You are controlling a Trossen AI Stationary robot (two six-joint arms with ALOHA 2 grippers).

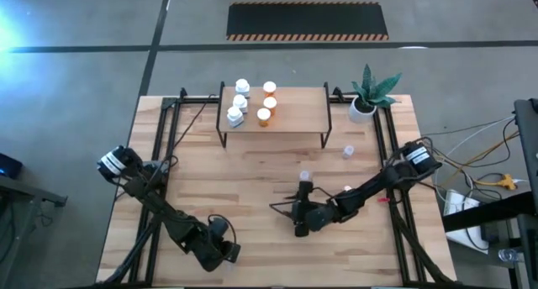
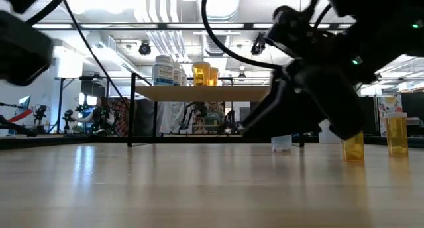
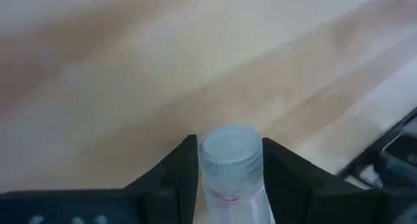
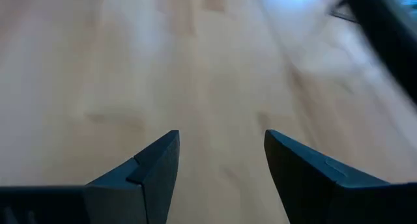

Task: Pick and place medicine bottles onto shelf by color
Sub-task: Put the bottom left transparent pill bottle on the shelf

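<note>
**Left fingers pinch one pale bottle; right fingers spread over bare wood**

Nearest you, your left gripper (image 1: 225, 254) sits low at the table's (image 1: 252, 180) front edge. Its wrist view shows what the high view cannot: the two fingers (image 3: 176, 168) are closed on one small pale bottle (image 3: 228, 155) with a white cap, which stands upright between them with a finger against each side.

Farther in, your right gripper (image 4: 221, 138) hangs over mid-table. Its fingers are spread wide, with only bare planks between them and ahead of them.

Beyond the right fingers, the high view counts three loose bottles on the table: one (image 1: 305, 177) just past the gripper, one (image 1: 346, 190) beside the right forearm, and one (image 1: 348, 150) farther off towards the shelf. Their colours are hard to read from above. The low view shows two of them as orange (image 2: 353, 147) (image 2: 397, 132) and one as small and pale (image 2: 281, 143).

Farthest from both sets of fingers stands the shelf (image 1: 303, 112). From above you can count six bottles on it, in two columns side by side: three white (image 1: 240, 102) and three orange (image 1: 270, 103). The low view bunches them together, so there you cannot count them.

One potted plant (image 1: 370, 91) stands just beside the shelf's right end.
</note>
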